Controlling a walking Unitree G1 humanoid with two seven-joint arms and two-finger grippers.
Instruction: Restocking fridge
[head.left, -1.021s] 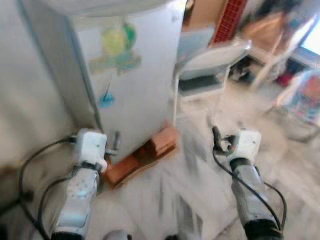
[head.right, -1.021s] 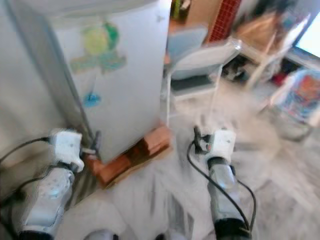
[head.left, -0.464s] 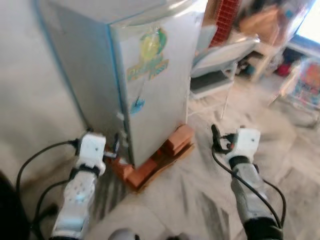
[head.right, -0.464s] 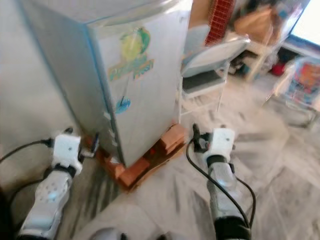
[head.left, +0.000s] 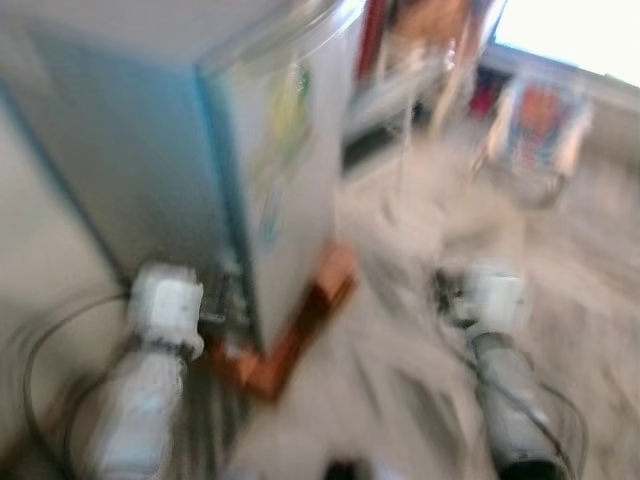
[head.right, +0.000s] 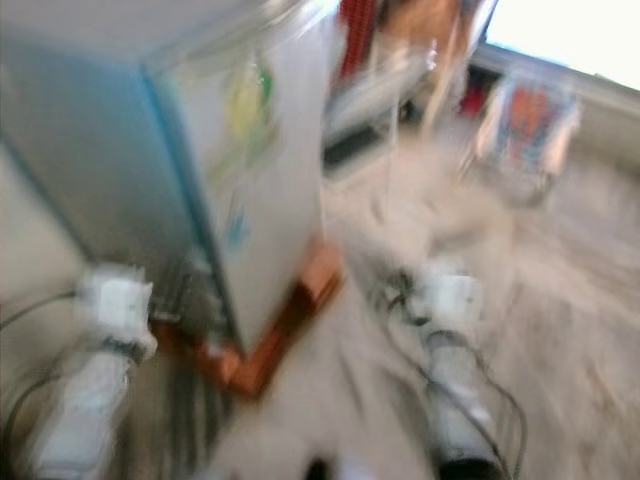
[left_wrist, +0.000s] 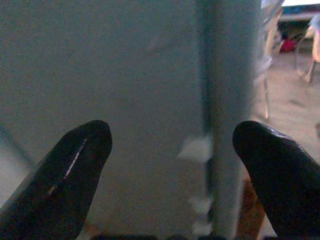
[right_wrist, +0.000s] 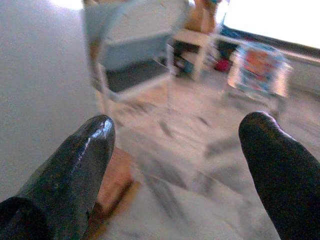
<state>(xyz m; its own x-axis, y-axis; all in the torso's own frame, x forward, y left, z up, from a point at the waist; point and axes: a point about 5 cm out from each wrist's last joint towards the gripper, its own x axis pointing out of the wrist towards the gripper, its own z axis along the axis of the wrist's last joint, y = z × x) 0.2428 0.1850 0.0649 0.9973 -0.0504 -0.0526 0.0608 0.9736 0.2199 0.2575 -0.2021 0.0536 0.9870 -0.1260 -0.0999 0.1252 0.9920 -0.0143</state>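
A small grey fridge (head.left: 250, 150) stands on red bricks (head.left: 300, 330), its door shut, with a green and yellow sticker (head.left: 285, 110) on the front. The eye views are blurred by motion. My left gripper (head.left: 228, 300) is held low, close to the fridge's near corner; in the left wrist view its fingers (left_wrist: 75, 170) stand apart and empty, facing the fridge's side wall (left_wrist: 125, 100). My right gripper (head.left: 445, 295) hovers over the marble floor right of the fridge, its fingers (right_wrist: 70, 175) spread with nothing between them.
A white chair (right_wrist: 135, 45) stands behind and to the right of the fridge. Further right is a colourful seat, with cluttered furniture along the back. Veined marble floor (head.left: 400, 400) lies ahead on the right. A plain wall (head.left: 40, 260) is on the left.
The whole view has swung and blurred, so the camera is moving. The fridge now sits further left and closer. Both arms have shifted a little.
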